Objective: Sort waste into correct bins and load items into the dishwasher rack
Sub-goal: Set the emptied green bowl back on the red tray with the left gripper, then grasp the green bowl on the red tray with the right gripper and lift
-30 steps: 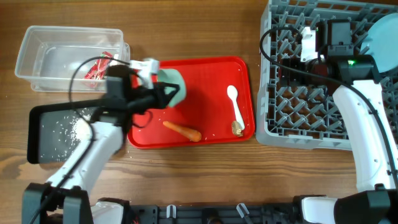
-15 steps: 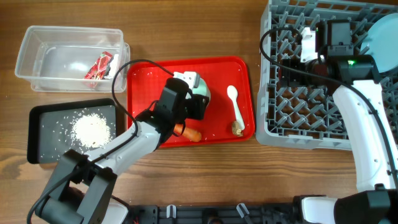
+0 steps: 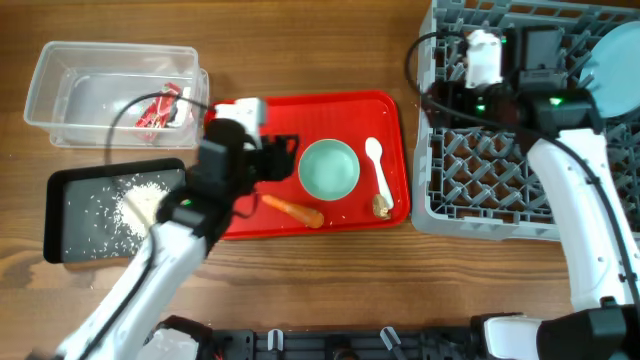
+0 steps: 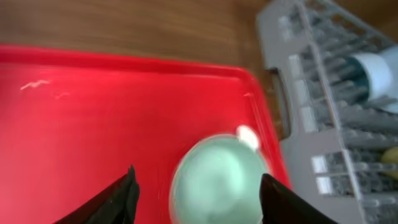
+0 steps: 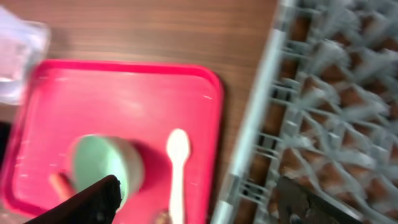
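Observation:
The pale green bowl stands upright on the red tray. My left gripper is just left of it, open. In the left wrist view the bowl sits between the spread fingers of that gripper, with a gap showing on the left side. An orange carrot, a white spoon and a brown food bit also lie on the tray. My right gripper hangs open and holds nothing over the left edge of the dishwasher rack. Its view shows the spoon below it.
The clear tub at the back left holds a red-and-white wrapper. The black tray in front of it holds white rice. A pale blue plate stands in the rack's far right corner.
My left arm brought the green bowl from the bins' side back to the middle of the red tray, set it upright and opened. My right gripper shifted left.

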Robot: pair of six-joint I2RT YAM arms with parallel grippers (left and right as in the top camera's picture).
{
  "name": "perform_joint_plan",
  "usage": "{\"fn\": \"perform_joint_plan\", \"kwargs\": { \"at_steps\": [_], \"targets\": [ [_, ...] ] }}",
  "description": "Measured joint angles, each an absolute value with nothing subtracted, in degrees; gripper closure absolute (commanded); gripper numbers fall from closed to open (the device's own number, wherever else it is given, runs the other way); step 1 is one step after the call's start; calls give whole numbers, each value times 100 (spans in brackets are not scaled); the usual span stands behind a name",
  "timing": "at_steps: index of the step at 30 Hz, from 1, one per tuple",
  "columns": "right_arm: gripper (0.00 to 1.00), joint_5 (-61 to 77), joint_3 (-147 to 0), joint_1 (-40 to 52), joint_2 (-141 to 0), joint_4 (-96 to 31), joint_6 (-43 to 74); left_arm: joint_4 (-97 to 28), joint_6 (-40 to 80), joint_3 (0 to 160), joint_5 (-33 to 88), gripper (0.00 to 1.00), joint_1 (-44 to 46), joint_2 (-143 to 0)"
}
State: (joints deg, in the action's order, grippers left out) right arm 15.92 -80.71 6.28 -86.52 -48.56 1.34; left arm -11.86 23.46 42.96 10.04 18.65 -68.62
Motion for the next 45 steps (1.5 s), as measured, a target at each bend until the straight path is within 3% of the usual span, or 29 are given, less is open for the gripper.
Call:
{"fn": "perform_joint_plan", "kwargs": {
  "at_steps": [3,8,14,24,26,28,29,40,45],
  "targets": [
    [18,1715,-8071,1135,-8705,-4676,215,-2174,2351,4292,985,24,1328,-6318],
    [21,1752,-8073,1959,-9166,-4604,429,-3074,2346,4289,963,22,519,-5975],
    [24,1575,-8071,2418,-10206,-4856,779,-3352,2346,4289,963,20,14,-6016],
    [26,864,-8071,2467,-11096,-5098,1245,-3369,2346,4289,965,18,-8,-6128],
    [36,832,-8071,2467,-11157,-5100,1267,-3369,2346,4289,963,18,-8,-6130],
    [55,816,-8071,2467,-11168,-5098,1284,-3369,2346,4289,963,18,-8,-6130],
    [59,781,-8071,2467,-11170,-5096,1275,-3369,2346,4289,965,18,-8,-6130],
    [70,764,-7942,2467,-11170,-4810,1625,-3369,2346,4289,963,18,-8,-6132],
    [86,766,-7655,2467,-11170,-4598,1774,-3371,2346,4289,965,18,-8,-6132]
  ]
}}
